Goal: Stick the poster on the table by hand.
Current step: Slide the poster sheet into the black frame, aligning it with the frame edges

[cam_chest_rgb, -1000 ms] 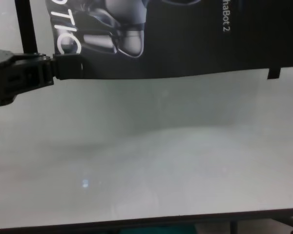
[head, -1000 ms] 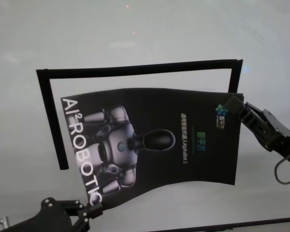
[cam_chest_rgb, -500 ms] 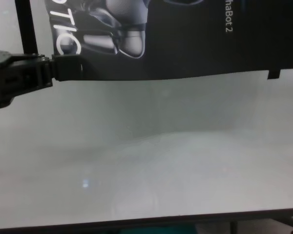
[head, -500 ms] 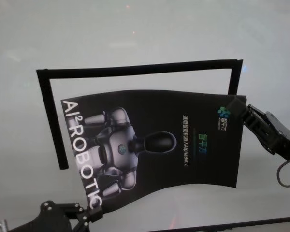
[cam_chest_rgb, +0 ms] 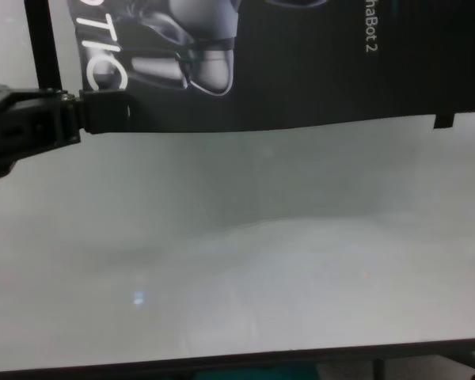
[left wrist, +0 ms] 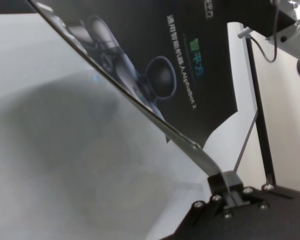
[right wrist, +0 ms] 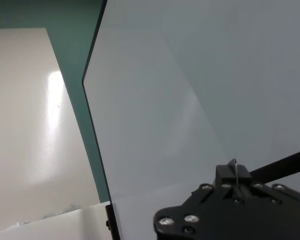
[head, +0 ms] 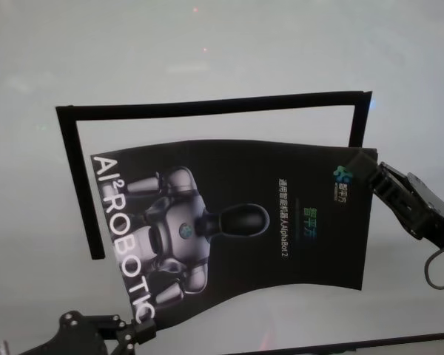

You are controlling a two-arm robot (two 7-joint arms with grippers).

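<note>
Head view shows the left gripper (head: 142,330) pinching the near corner of the poster (head: 237,229) by the white lettering, while the right gripper (head: 371,177) clamps the opposite far corner beside the small logo, so the sheet spans diagonally between them and sags in the middle. Beyond both grippers a black tape frame (head: 207,107) lies on the table (head: 222,52); holding opposite corners likely keeps the poster taut enough to lower inside that outline

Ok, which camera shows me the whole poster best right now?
Head view: the poster shows whole, both pinched corners included. Chest view catches only its near edge, left wrist view its curled printed face, right wrist view just a thin edge.
</note>
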